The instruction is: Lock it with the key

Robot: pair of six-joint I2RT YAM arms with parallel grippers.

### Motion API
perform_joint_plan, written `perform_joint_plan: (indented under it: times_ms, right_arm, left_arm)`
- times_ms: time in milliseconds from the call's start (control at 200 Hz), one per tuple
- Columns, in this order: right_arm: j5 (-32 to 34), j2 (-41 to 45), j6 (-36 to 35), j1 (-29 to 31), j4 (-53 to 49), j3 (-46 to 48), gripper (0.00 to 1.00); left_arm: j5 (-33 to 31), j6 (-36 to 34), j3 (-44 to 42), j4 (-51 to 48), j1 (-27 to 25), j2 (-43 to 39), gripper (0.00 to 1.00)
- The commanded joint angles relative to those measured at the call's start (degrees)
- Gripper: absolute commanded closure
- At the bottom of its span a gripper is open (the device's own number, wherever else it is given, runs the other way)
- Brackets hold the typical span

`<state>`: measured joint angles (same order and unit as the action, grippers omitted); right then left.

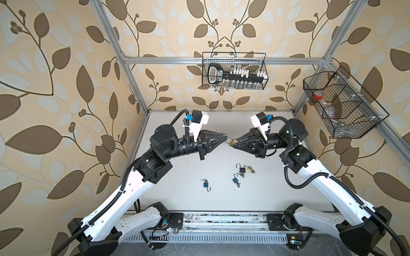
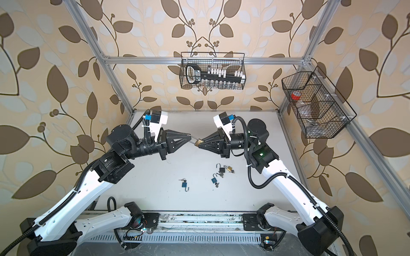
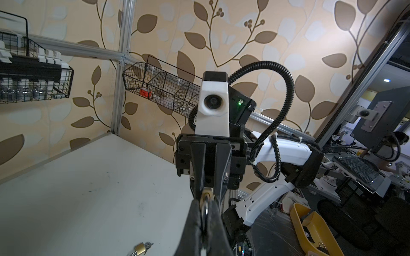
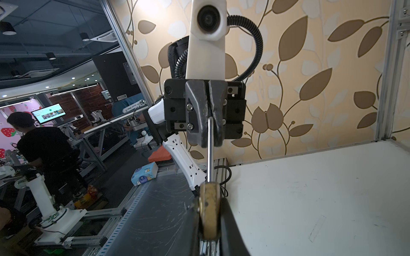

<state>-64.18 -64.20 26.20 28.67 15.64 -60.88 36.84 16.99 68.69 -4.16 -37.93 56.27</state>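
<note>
Top views are brightly and evenly lit from above. The bench (image 1: 168,192) is rendered near white, and only faint, soft shadows are cast on it. Wide-angle stretch is seen at the edges, the frame bars (image 1: 166,59) being splayed. Wrist views are dimmer and warmer. The padlock (image 4: 209,212) is blurred, too close for focus. The room beyond is left dark, dotted by small ceiling lights (image 3: 386,80).

shells: left arm (image 1: 124,195) + right arm (image 1: 321,186) are glossy white, chunky black joints | cables: ribbed black hose (image 3: 291,90) | pincers: left pincer (image 1: 224,134), right pincer (image 1: 236,141), black, kinda wedge-y, silver screws (image 4: 190,126) | cams: white camera housing (image 3: 213,119), tiny green light (image 3: 239,103)
</note>
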Motion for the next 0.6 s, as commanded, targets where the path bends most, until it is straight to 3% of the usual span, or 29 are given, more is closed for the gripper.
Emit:
perform_joint_plan:
  times_ms: [0,125,205,355,460,595]
  right_arm:
    - [0.3,1.0,-1.8,0.0,2.3,0.9,0.86]
    - [2.4,1.9,-5.4,0.0,-1.2,0.0,0.51]
    - [6.3,3.6,-9.3,0.1,-3.9,0.5,0.41]
    - [19.7,8.4,-13.4,0.1,-4.5,5.3,0.35]
    - [30.2,10.0,-17.3,0.5,-7.7,7.0,0.39]
    - [38.6,10.2,-21.7,1.3,-10.5,7.5,0.44]
  left_arm:
    - [-1.1,-1.6,2.5,-4.2,0.1,0.3,1.00]
    - [-1.0,0.3,3.2,-2.8,0.2,1.3,1.00]
    - [-4.0,1.3,4.0,-3.4,0.2,1.5,1.00]
    - [-12.1,2.1,6.3,-7.4,0.2,0.9,1.00]
    - [-20.0,4.2,7.0,-9.4,0.1,0.4,1.00]
    - [-26.2,8.2,7.1,-9.9,0.2,0.4,1.00]
